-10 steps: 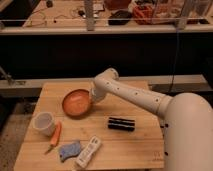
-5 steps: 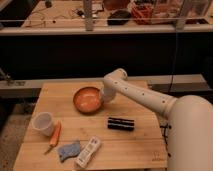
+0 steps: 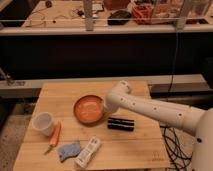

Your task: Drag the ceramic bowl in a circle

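The ceramic bowl (image 3: 89,109), round, shallow and orange-brown with a paler inside, sits near the middle of the wooden table (image 3: 60,92). My white arm reaches in from the right, and the gripper (image 3: 105,107) is down at the bowl's right rim, touching it. The arm's wrist covers the gripper tips.
A white cup (image 3: 43,123) stands at the table's left, with a carrot (image 3: 55,135) beside it. A blue sponge (image 3: 68,150) and a white remote-like object (image 3: 88,152) lie near the front edge. A black cylinder (image 3: 121,123) lies just right of the bowl, under the arm.
The bowl has slid to the right and slightly toward the front of the table, with the gripper moving along at its right rim. The other objects have stayed put.
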`<state>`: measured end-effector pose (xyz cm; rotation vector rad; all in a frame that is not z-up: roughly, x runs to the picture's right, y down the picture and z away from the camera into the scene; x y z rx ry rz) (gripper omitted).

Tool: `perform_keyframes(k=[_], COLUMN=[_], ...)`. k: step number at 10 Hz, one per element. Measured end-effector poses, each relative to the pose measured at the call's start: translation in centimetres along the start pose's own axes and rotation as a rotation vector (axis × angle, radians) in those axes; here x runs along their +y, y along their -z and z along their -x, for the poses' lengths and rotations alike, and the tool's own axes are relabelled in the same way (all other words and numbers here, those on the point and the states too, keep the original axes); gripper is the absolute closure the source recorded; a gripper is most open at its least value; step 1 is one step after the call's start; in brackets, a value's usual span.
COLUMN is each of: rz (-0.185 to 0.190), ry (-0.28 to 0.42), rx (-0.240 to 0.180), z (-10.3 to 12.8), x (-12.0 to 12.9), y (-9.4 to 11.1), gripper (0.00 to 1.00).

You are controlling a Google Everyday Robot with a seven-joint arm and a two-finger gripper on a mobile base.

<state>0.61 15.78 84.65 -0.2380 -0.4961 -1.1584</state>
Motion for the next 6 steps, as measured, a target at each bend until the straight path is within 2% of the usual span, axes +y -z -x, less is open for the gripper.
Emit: perform_keyframes(k=[2, 4, 6], rz=[0.016, 0.017, -0.006], ry=[0.043, 0.091, 0.137], rx=[0.012, 0.012, -0.014], z=[2.3, 2.8, 3.3], x=[-1.1, -2.4, -4.5], y=[0.1, -0.1, -0.8], gripper=[1.0, 1.0, 1.0])
